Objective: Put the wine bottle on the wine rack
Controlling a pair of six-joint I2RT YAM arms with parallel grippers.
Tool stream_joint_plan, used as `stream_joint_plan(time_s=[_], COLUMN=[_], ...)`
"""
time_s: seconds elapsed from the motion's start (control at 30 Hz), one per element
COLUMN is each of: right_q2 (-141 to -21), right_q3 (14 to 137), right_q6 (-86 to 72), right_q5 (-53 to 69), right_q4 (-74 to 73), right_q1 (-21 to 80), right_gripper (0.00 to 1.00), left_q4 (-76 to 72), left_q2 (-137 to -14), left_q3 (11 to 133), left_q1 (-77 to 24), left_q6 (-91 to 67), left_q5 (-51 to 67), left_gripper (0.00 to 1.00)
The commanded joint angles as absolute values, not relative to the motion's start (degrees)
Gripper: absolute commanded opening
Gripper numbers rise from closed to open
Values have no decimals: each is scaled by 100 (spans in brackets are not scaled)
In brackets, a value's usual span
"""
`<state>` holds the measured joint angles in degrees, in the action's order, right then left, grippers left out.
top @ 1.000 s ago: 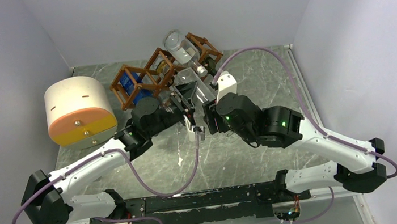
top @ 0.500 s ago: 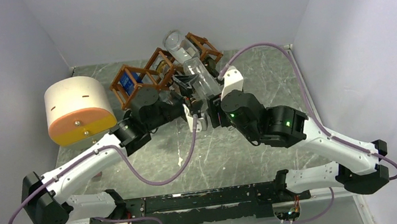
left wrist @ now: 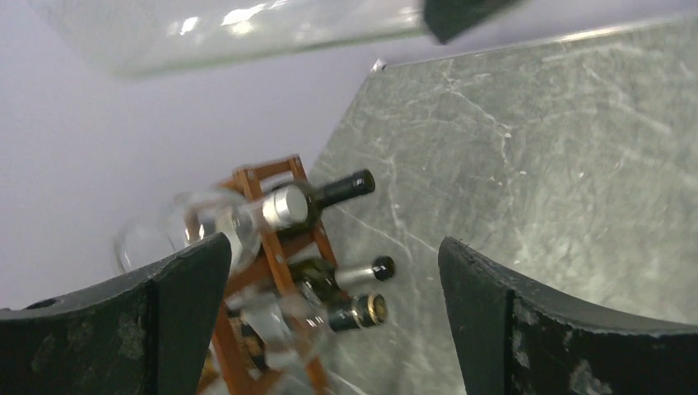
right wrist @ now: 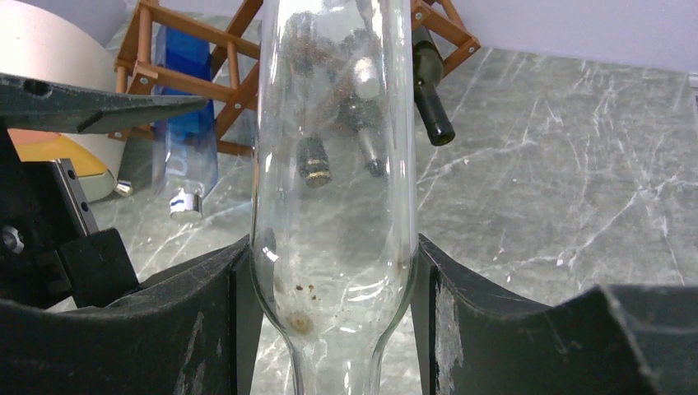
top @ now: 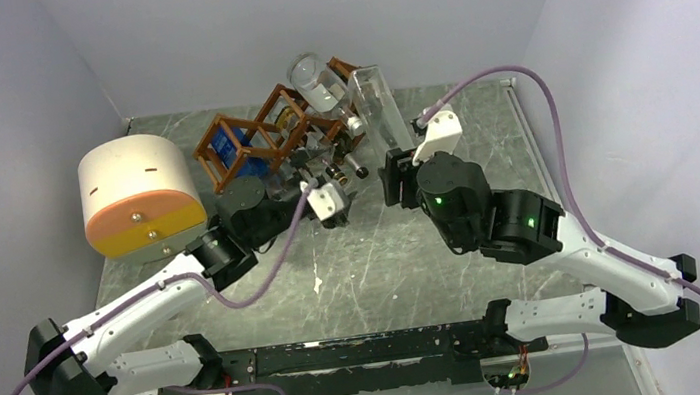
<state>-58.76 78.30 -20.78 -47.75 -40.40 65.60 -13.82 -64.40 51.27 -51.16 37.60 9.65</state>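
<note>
At the back of the worktop, beside the right end of the wine rack, the right end effector holds the wine bottle clear of the surface. Its two fingers press on the clear glass low on the body, where it narrows toward the neck. The left end effector stands wide apart with nothing between its fingers, facing the front of the rack. The rack already carries a clear bottle on top, a blue bottle in a left cell, and dark bottles whose necks stick out toward the arms.

The main risk, as I judge it, is the grip itself. The glass is smooth and held near one end, with most of the body reaching beyond the fingers. A quick swing or a tilt could let the bottle pivot or slide out and drop onto the worktop.

A second risk is contact at the rack. Which cell is free I cannot tell from these views. A slightly off approach would knock the held glass against the wooden bars or the stored bottles, shoving the open frame or rolling the top bottle off. The left arm sits close to the protruding necks, so a careless sweep could catch them too.
</note>
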Motion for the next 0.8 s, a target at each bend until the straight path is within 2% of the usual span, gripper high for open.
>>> stream_joint_plan(time_s=[0.0, 0.1, 0.2, 0.4, 0.6, 0.77], right_q2=[-5928, -6027, -6190, -6712, -7691, -8504], right_q3=[7844, 7865, 7875, 7792, 8325, 8900], right_q6=[-1919, -1742, -1533, -1519, -1514, -1744], right_q5=[-5047, -4858, -4394, -2182, -1420, -852], right_q4=[-3309, -3029, -2723, -2084, -1715, -1460], right_q1=[6538, 6444, 6116, 4694, 4621, 4621], right_gripper=[0, 0, 0, 0, 0, 0], left_q4=[-1557, -460, -393, 583, 1229, 1269], left_q2=[-6375, -6614, -6578, -6279, -5751, -5192], left_q3=[5440, 6065, 6120, 6663, 6789, 6614], left_q1=[-5084, -4995, -4988, -4844, -4843, -4843], left_q6=[1433, 347, 79, -818, -1231, -1406], left_q5=[-492, -1611, -2397, -3724, -4818, -5054], left_gripper=[99, 99, 99, 99, 99, 99])
